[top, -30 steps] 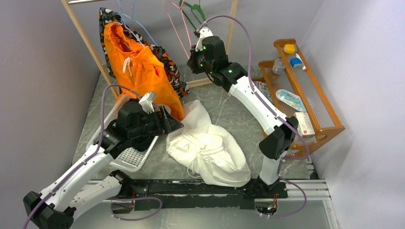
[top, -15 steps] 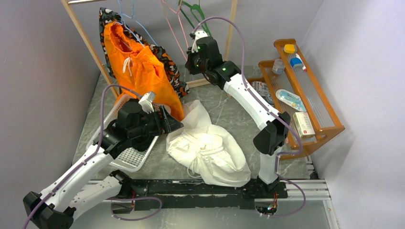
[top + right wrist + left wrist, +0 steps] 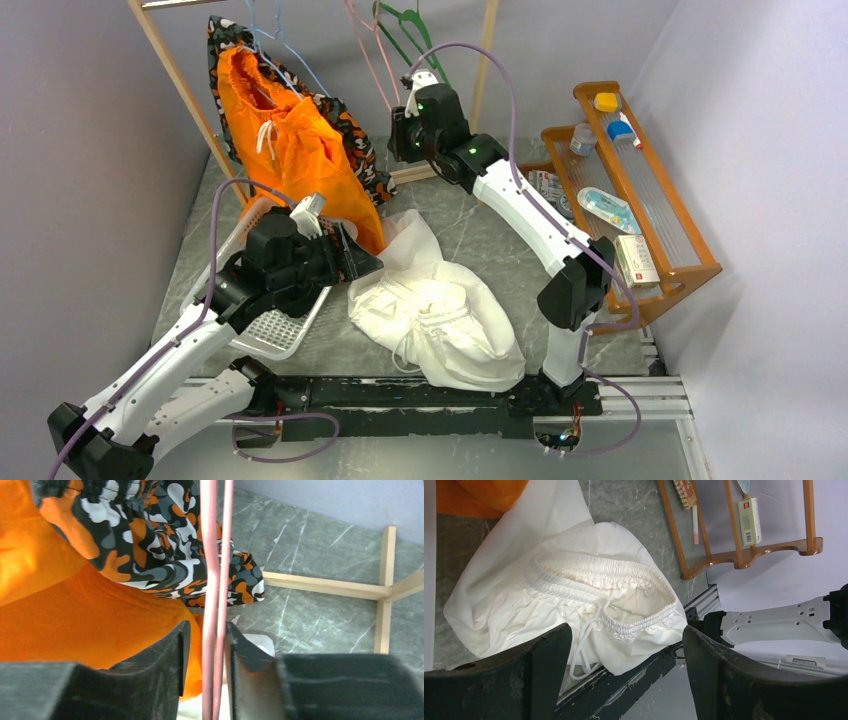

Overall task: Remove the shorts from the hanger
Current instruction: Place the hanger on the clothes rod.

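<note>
Now, right pincer (image 3: 207,630): loose around pink hanger (image 3: 215,555), not squeezing.
Left pincer (image 3: 626,635): wide open, holding nothing.
Orange shorts (image 3: 290,140): hanging; better grab the waist and lift up.

Light: even, diffuse, fairly bright, from above, with a cool lilac tint on the walls. Shadows: soft and short, beneath the white garment (image 3: 440,320) on the table (image 3: 480,235). Overhead view: sharp throughout. Left wrist view: left gripper (image 3: 626,635) dark and soft-edged in the foreground, cloth behind crisp. Right wrist view: right gripper (image 3: 207,627) and pink hanger (image 3: 214,555) blurred, shorts (image 3: 75,625) soft, floor beyond clearer.
</note>
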You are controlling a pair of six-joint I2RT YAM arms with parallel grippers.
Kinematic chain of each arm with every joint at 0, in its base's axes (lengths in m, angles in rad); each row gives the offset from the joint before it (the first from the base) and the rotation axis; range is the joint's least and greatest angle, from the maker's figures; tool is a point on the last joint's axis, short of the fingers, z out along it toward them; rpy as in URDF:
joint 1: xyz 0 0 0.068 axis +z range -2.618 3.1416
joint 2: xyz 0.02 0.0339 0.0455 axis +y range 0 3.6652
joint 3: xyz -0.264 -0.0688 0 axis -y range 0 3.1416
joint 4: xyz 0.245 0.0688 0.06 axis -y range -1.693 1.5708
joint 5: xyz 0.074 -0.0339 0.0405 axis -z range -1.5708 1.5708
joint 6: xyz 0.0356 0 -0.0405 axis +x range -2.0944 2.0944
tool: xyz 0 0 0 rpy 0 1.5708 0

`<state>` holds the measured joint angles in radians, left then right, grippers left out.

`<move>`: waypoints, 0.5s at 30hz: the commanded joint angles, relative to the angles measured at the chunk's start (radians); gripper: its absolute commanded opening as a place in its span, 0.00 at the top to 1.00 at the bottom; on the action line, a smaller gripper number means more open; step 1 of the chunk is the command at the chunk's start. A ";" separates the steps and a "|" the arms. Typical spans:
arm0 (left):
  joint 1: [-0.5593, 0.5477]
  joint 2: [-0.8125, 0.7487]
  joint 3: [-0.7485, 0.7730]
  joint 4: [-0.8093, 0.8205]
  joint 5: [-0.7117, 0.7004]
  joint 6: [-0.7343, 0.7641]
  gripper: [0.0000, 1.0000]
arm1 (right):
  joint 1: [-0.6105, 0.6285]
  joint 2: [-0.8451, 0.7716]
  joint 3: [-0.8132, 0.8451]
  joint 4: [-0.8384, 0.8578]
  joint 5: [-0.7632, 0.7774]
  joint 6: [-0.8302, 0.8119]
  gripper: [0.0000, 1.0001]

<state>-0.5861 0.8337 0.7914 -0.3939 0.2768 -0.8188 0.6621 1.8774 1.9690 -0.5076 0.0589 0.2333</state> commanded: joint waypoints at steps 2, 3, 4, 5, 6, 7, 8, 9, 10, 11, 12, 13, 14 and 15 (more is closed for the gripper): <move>-0.001 -0.012 0.027 -0.006 -0.005 0.011 0.15 | -0.004 -0.077 -0.023 0.006 -0.041 -0.006 0.60; 0.000 -0.012 0.027 -0.004 -0.005 0.012 0.15 | -0.004 -0.097 -0.049 0.018 -0.050 -0.007 0.58; 0.000 -0.010 0.027 -0.002 -0.003 0.012 0.15 | -0.004 -0.120 -0.082 0.032 -0.057 -0.008 0.55; -0.001 -0.010 0.024 -0.001 -0.002 0.012 0.15 | -0.004 -0.150 -0.120 0.050 -0.063 -0.006 0.52; -0.001 -0.009 0.023 0.000 0.001 0.012 0.15 | -0.004 -0.184 -0.167 0.072 -0.068 -0.002 0.48; -0.001 -0.007 0.020 0.002 0.002 0.012 0.15 | -0.003 -0.219 -0.219 0.096 -0.070 0.000 0.44; -0.001 -0.006 0.017 0.003 0.005 0.014 0.15 | -0.004 -0.262 -0.274 0.121 -0.070 0.000 0.39; -0.001 -0.004 0.016 0.002 0.007 0.016 0.15 | -0.004 -0.316 -0.330 0.141 -0.049 0.000 0.35; -0.001 -0.001 0.013 0.001 0.004 0.020 0.15 | -0.004 -0.357 -0.380 0.146 -0.015 0.006 0.31; -0.001 0.002 0.013 -0.002 -0.001 0.023 0.15 | -0.004 -0.394 -0.432 0.145 0.019 0.013 0.29; -0.001 0.004 0.011 -0.007 -0.008 0.027 0.15 | -0.004 -0.433 -0.499 0.136 0.058 0.017 0.29; -0.001 0.006 0.009 -0.011 -0.016 0.030 0.15 | -0.003 -0.471 -0.551 0.128 0.098 0.025 0.28; -0.001 0.009 0.007 -0.013 -0.017 0.033 0.15 | -0.004 -0.515 -0.612 0.122 0.132 0.045 0.27; -0.001 0.013 0.006 -0.013 -0.017 0.038 0.15 | -0.005 -0.556 -0.672 0.111 0.154 0.073 0.23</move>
<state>-0.5861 0.8379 0.7914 -0.3950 0.2756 -0.8104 0.6621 1.4498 1.4673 -0.3996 0.0765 0.2470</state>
